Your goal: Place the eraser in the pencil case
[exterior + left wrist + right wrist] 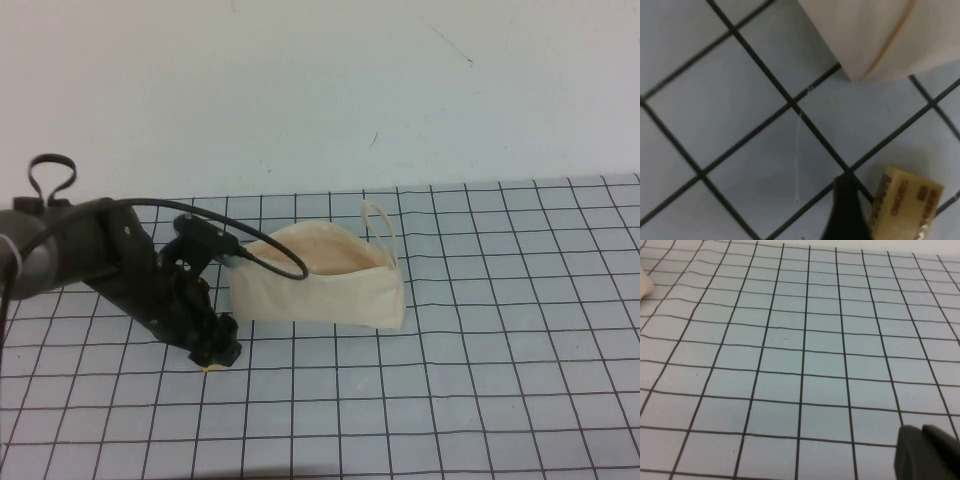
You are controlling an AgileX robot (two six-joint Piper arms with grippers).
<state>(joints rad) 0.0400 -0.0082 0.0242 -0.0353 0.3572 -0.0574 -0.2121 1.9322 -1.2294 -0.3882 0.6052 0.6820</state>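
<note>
The eraser (906, 201), a small pale yellow-tan block with dark print, lies on the grid mat; in the high view only a sliver of it (211, 369) shows under the left gripper. My left gripper (220, 352) is down at the mat with the eraser between its jaws. One dark finger (846, 215) touches the eraser's side and the other is out of frame, so it looks open. The cream-white pencil case (320, 285) stands open just right of the left gripper, peach lining showing. My right gripper (927, 452) is shut and empty over bare mat, outside the high view.
The grey grid mat (480, 380) covers the table, with a white wall behind. The left arm and its black cable (270, 262) reach across the pencil case's left end. A corner of the pencil case (865, 35) sits close to the eraser.
</note>
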